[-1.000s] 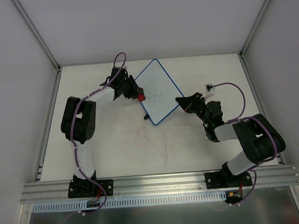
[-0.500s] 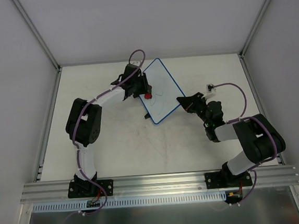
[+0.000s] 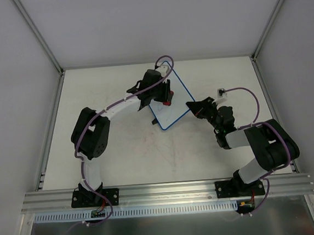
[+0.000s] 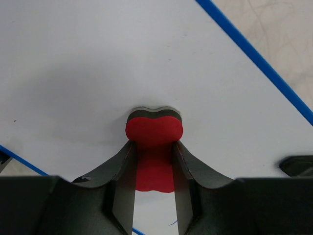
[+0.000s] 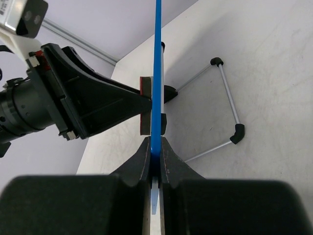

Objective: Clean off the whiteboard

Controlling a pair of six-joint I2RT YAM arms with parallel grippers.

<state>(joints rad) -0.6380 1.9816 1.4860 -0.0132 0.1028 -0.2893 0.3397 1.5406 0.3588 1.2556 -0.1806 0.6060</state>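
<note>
The whiteboard (image 3: 174,115), white with a thin blue rim, stands tilted on the table at mid-back. My right gripper (image 3: 191,107) is shut on its right edge; in the right wrist view the blue rim (image 5: 157,73) runs straight up from between the jaws of that gripper (image 5: 155,147). My left gripper (image 3: 167,100) is shut on a small red eraser (image 4: 154,131). The eraser's dark felt end presses flat against the white board face (image 4: 98,58). The left arm hides most of the board's upper left part in the top view.
A thin metal wire stand (image 5: 226,100) with black corner pieces sticks out behind the board on the table. White enclosure walls close in the table at left, right and back. An aluminium rail (image 3: 163,191) runs along the near edge.
My left gripper has swept right and slightly to the front across the board with the red eraser. The black scribbles in the board's middle no longer show. The right arm and the board have stayed put.
</note>
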